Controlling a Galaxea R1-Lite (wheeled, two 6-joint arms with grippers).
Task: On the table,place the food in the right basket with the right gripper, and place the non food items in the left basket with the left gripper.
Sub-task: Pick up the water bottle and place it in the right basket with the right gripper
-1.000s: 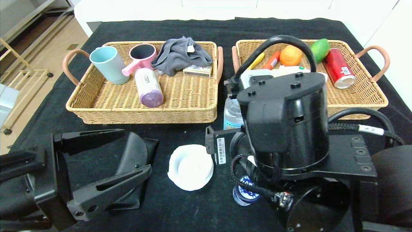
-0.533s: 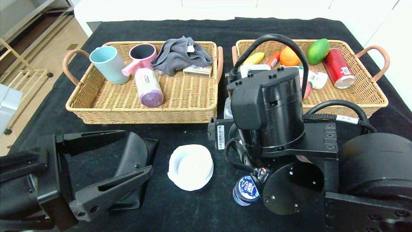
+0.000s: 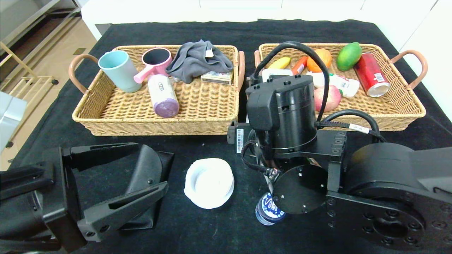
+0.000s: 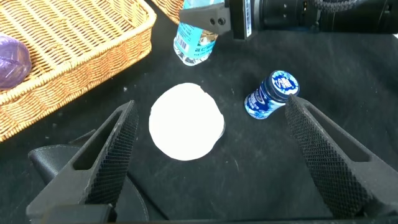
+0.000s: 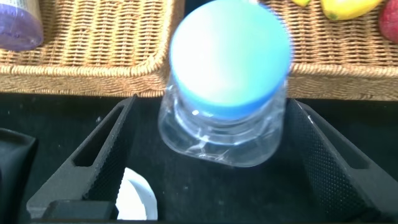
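Note:
A clear water bottle with a light blue cap (image 5: 229, 81) stands on the black table just before the baskets; it also shows in the left wrist view (image 4: 194, 38). My right gripper (image 5: 214, 167) is open and straddles it from the front, fingers apart from its sides. My right arm (image 3: 282, 113) hides the bottle in the head view. A small blue bottle (image 3: 266, 212) stands by the arm's wrist. A white bowl (image 3: 209, 182) and a black case (image 3: 148, 169) lie in front. My left gripper (image 3: 150, 165) is open over the case, empty.
The left basket (image 3: 155, 123) holds a teal cup (image 3: 118, 68), a pink cup, a purple-ended bottle, a grey cloth and a small box. The right basket (image 3: 392, 114) holds fruit, a red can (image 3: 370, 74) and a white tube.
My right arm has moved left and down to the water bottle, which it now hides in the head view. The left arm has not moved.

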